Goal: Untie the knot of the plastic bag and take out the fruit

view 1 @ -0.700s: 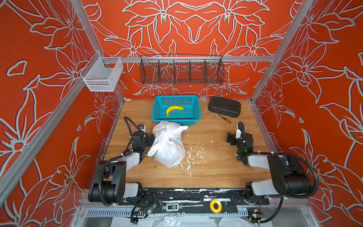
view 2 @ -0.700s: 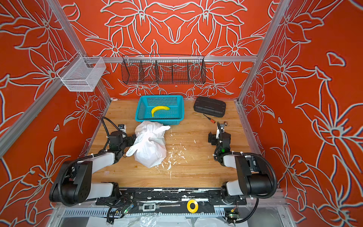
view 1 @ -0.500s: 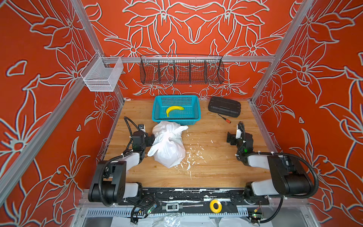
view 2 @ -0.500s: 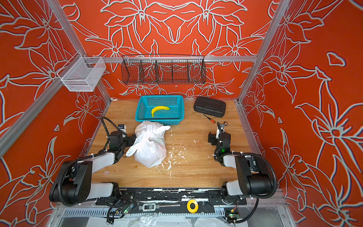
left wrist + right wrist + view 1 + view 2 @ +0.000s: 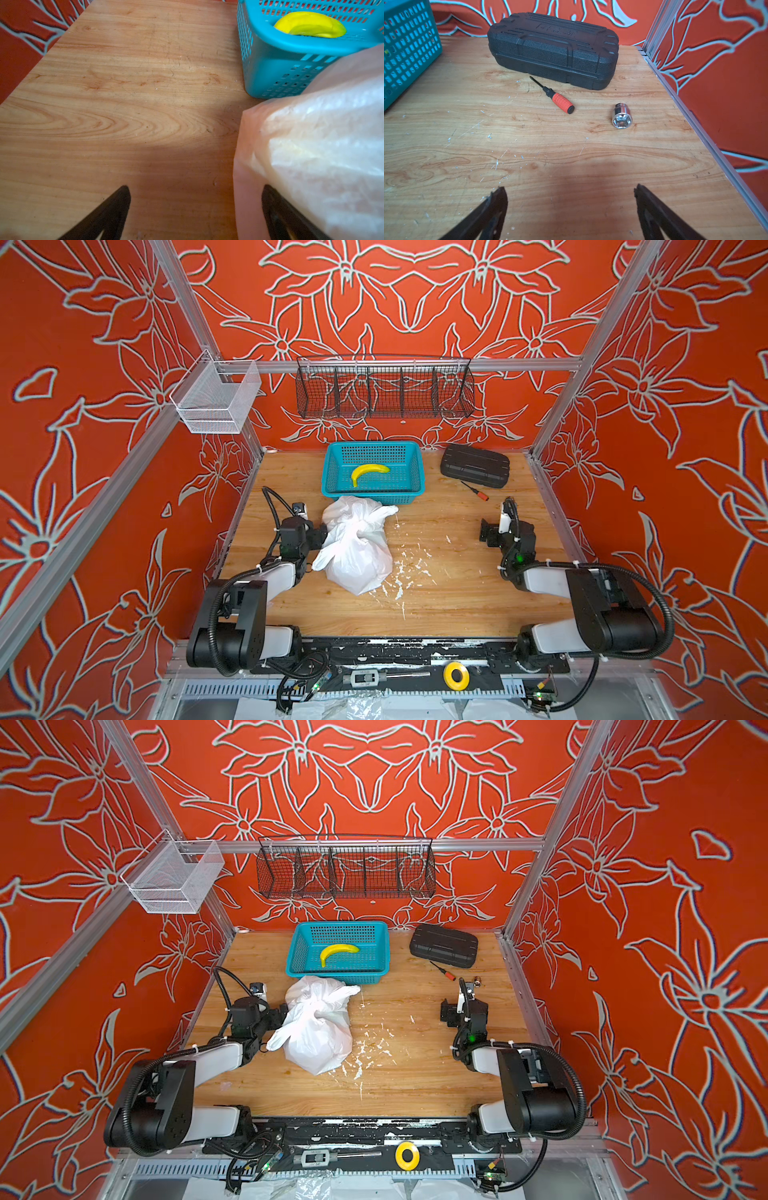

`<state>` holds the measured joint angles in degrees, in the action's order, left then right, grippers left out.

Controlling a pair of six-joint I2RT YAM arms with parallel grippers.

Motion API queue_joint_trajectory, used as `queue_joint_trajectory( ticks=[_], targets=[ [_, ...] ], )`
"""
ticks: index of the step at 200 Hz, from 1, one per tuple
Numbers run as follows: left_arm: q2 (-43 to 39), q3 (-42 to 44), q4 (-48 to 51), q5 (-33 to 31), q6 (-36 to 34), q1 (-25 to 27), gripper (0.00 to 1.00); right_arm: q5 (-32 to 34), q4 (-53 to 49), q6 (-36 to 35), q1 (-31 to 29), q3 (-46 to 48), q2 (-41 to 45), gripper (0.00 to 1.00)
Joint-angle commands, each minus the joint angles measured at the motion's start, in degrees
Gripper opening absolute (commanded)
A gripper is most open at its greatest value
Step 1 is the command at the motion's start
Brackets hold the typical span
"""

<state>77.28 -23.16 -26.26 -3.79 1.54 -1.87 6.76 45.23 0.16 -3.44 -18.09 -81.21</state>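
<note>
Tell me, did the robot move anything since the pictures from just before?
No, nothing visibly changed. The left hand stays open right against the plastic bag, and the right hand stays open over bare table. The bag is still tied shut in the same spot, and the banana still lies in the teal basket.

Setting: enclosed robot test cell, lab type. Aluminium frame (image 5: 523, 364) holds red floral wall panels (image 5: 415, 290) around a wooden counter (image 5: 457, 597). Left arm (image 5: 232, 614) and right arm (image 5: 602, 605) sit on a black base rail (image 5: 415, 649). Black wire basket (image 5: 384, 391) and white mesh basket (image 5: 216, 402) hang off the frame.
</note>
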Motion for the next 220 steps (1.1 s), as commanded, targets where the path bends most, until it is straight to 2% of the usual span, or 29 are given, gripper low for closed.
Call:
queue_joint_trajectory(
  ticks=[1,45,59,91,114,126,144,166,196,220],
  targets=[
    [-0.36,-0.49,-1.31,0.38,0.3,-0.09,0.97,-0.5,-0.29,-1.13,0.45,-0.89,0.18,0.97],
    [-0.44,-0.46,-1.24,1.99,-0.53,-0.11,0.97,-0.52,0.53,-1.13,0.38,-0.36,0.6,0.97],
    [-1.51,0.42,-1.79,2.03,-0.57,-0.1,0.97,-0.26,0.93,-1.04,0.37,0.66,3.15,0.97],
    [-8.22,4.01,-2.61,0.32,0.36,0.02,0.97,3.42,-14.79,1.09,0.33,-2.61,13.6,0.97],
    [-14.17,5.6,-0.34,-2.93,2.36,0.12,0.97,2.89,-23.68,5.18,0.28,-6.53,19.93,0.96],
    [-17.33,4.73,3.99,-5.44,4.57,0.09,0.97,-0.1,-30.11,9.08,0.3,-10.31,22.05,0.95],
    [-23.11,1.36,14.63,-8.68,10.47,0.18,0.97,-8.48,-40.47,14.19,-0.07,-17.5,22.77,0.92],
    [-28.6,-3.18,25.95,-7.79,17.3,0.43,0.97,-16.72,-47.93,17.58,-2.68,-24.86,21.5,0.9],
    [-31.15,-13.05,42.41,-0.81,24.01,0.81,1.0,-23.01,-55.33,16.21,-9.41,-31.56,19.57,0.9],
    [-28.88,-21.67,53.17,6.53,27.13,1.22,0.86,-26.58,-58.41,16.47,-15.71,-35.24,18.23,0.89]
  ],
)
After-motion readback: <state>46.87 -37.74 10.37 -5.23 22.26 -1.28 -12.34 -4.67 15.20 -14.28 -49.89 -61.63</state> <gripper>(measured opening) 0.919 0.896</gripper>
